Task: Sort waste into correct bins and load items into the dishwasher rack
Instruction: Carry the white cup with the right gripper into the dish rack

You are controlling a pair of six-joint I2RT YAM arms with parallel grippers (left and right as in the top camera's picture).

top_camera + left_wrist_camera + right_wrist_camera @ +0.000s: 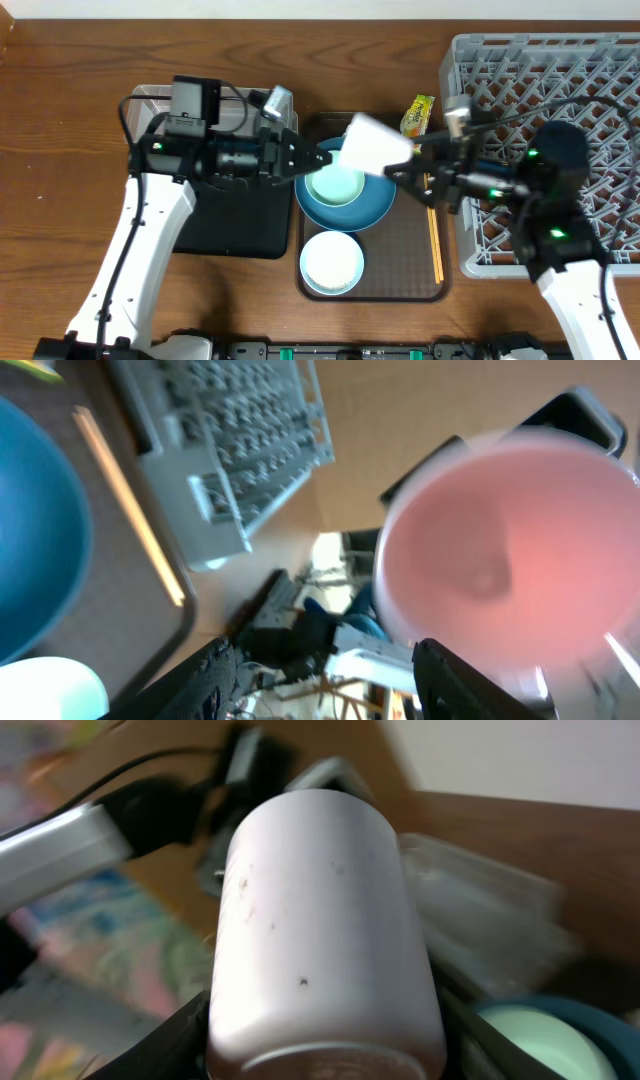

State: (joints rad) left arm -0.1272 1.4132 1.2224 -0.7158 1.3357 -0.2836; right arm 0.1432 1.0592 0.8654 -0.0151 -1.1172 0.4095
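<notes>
Cup [325,930] fills the right wrist view, tipped on its side, with the right end effector [405,165] clamped on its base end, a finger on each flank. From overhead it hangs in the air over the far part of the dish [375,205], which holds the mint bowl [335,187] and sits on the brown tray [400,250]. Its mouth is turned toward the left end effector [315,160]. That one is partly open with nothing between its fingers, poised just beside the dish rim.

The step looks like carrying the cup to the rack [560,60] on the right. The grip is near one end, so a knock could twist the cup loose. I judge the arm should lift clear of the bowl before swinging. It should then turn the mouth down and lower it between pegs, not onto one. The two arms are close, so the left would best hold off the dish until the cup is away.

Left wrist alone shows the cup's pink inside; no scraps are visible there, though it is blurred. Right wrist alone shows small dark specks on the pale outer wall. Overhead gives the layout. The white bowl [332,262] and chopsticks [435,235] are on the tray, and the wrapper [417,113] lies by the tray's far right corner, near the rack.
</notes>
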